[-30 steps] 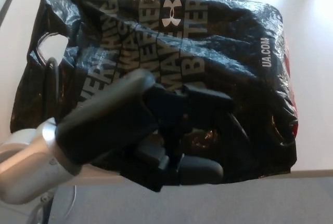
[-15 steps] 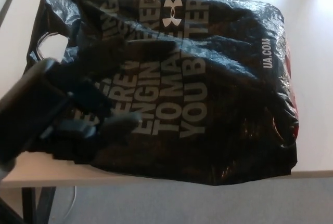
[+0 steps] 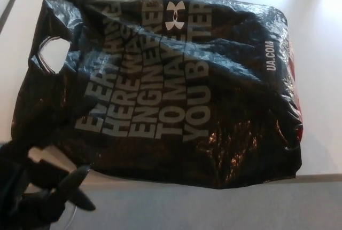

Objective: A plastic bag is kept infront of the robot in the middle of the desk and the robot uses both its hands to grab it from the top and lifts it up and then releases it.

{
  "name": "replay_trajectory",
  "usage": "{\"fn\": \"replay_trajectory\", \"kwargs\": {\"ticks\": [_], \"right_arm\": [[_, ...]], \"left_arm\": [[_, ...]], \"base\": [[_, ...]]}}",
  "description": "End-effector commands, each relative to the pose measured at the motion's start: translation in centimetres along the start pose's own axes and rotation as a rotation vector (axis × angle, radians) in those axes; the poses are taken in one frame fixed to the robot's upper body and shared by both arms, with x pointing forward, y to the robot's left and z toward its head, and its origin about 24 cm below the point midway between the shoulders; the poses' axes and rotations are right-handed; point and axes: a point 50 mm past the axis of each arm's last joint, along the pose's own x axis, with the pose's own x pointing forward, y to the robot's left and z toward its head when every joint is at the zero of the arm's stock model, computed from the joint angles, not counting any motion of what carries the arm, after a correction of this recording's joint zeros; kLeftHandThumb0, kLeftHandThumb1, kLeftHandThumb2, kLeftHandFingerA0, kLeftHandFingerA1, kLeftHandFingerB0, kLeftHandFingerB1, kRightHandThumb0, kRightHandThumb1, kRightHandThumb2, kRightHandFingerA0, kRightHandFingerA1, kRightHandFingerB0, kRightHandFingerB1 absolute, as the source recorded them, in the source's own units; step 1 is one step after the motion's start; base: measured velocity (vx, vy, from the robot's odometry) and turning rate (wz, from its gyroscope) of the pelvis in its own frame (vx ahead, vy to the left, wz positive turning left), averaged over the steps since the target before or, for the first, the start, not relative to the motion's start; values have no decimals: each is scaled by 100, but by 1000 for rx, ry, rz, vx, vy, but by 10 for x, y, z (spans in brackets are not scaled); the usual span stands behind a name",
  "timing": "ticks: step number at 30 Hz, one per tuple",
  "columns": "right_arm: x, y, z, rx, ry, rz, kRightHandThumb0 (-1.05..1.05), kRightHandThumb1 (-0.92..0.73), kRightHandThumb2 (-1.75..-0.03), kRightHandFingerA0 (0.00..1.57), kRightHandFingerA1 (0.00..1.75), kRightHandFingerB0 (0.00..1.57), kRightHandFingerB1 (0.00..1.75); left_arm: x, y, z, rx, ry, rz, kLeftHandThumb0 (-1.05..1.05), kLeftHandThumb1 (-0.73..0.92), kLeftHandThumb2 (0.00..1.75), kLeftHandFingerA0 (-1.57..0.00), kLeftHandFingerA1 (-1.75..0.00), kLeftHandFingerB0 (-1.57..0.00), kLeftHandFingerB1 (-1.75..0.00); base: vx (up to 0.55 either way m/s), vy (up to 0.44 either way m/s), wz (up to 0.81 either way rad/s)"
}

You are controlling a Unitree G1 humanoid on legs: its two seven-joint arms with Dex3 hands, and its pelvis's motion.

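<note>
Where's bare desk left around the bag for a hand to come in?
The plastic bag covers most of the desk. Bare strips: along the far edge above the bag, the right side beside its red edge, and a narrow wedge left of the handle hole. The near-left corner is crowded: the left hand sits there at the bag's corner.

We see the black plastic bag (image 3: 176, 86) lying flat and wrinkled on the desk, grey printed lettering and a white logo facing up, its cut-out handle hole beyond our left hand (image 3: 37, 190).
</note>
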Motion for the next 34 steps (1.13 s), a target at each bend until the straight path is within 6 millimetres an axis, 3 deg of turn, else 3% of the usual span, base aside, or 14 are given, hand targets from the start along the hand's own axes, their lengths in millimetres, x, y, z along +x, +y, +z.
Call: {"fn": "replay_trajectory", "kwargs": {"ticks": [1,4,13,14,15,16,26,27,28,29,30,31,32,34], "right_arm": [[-89,57,27,-412,-301,128,-54,-79,-74,3,19,3,20],[-83,60,15,-635,-345,169,-56,-86,-66,1,26,4,25],[-65,47,-2,-628,-191,161,-60,-92,-67,4,25,3,23],[-63,47,-4,-594,-171,166,-59,-82,-76,3,21,2,16],[-63,47,-5,-581,-152,173,-71,-78,-107,0,22,0,19],[-63,47,-5,-581,-124,193,-75,-81,-107,0,16,0,13],[-55,58,-11,-471,-15,314,-87,-86,-105,0,7,0,0],[-54,58,-11,-468,-4,342,-65,-92,-77,0,2,0,0],[-54,59,-11,-470,9,357,-75,-83,-101,0,10,0,0],[-54,60,-11,-469,13,363,-87,-91,-112,0,11,0,3],[-54,61,-12,-466,17,370,-87,-91,-112,0,11,0,3],[-53,63,-12,-458,25,382,-78,-83,-104,0,12,0,1],[-53,64,-12,-456,29,388,-78,-83,-104,0,12,0,1],[-53,65,-14,-446,37,398,-72,-92,-81,0,4,0,0]], "left_arm": [[-101,3,-22,-142,115,384,-52,81,65,-30,-33,-22,-28],[-102,8,-26,-81,98,378,-50,82,65,-32,-33,-25,-29],[-81,11,-38,7,64,337,-54,82,65,-31,-33,-23,-28],[-81,12,-38,30,55,337,-57,82,65,-31,-33,-23,-28],[-81,12,-39,37,52,337,-57,83,65,-31,-33,-23,-28],[-83,11,-40,33,61,339,-57,83,65,-30,-32,-21,-28],[-84,13,-48,48,117,276,-58,86,66,-28,-31,-19,-27],[-81,12,-50,35,154,234,-60,89,67,-22,-29,-15,-26],[-81,12,-51,28,169,212,-32,62,114,0,-48,0,-47],[-80,12,-51,35,179,200,-32,62,115,0,-48,0,-47],[-80,13,-51,48,194,186,-32,62,115,0,-48,0,-47],[-79,14,-51,45,189,178,-59,91,68,-20,-28,-17,-26],[-79,14,-51,44,187,175,-59,91,68,-20,-28,-17,-26],[-79,14,-50,54,180,176,-59,91,68,-20,-29,-19,-27]], "base": [[0,0,0],[0,0,0],[0,0,0],[0,0,0],[0,0,0],[0,0,0],[0,0,0],[0,0,0],[0,0,0],[0,0,0],[0,0,0],[0,0,0],[0,0,0],[0,0,0]]}}
